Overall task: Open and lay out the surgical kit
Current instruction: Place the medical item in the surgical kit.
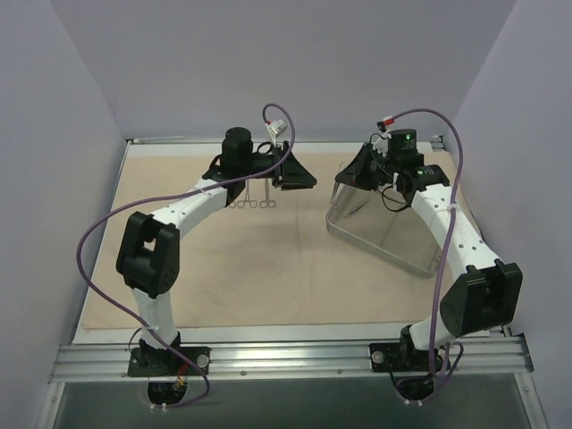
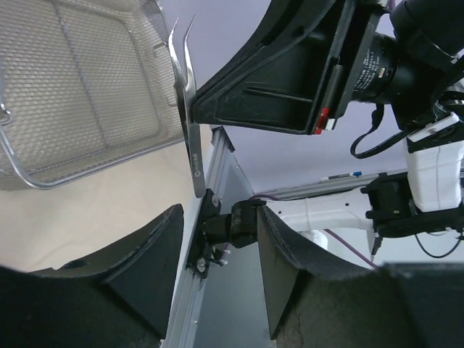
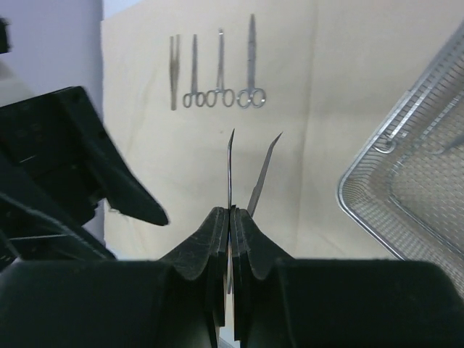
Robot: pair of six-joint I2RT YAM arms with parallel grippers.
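My right claw [image 3: 230, 214] is clamped shut on the tweezers [image 3: 230, 167]. It pinches them around their middle, so both slim tips splay out ahead of my fingers. My left claw [image 2: 219, 210] stands open with nothing between its fingers. The tweezers' butt end hangs just ahead of that gap, and the left claw is not gripping it. Beyond my right claw's tips, four instruments [image 3: 217, 72] lie side by side in a neat row on the beige cloth [image 3: 312, 87]. Three of them have ring handles turned toward the claw. The tray [image 3: 413, 188] rests on the same cloth, just off to my right claw's right side and well apart from the row.
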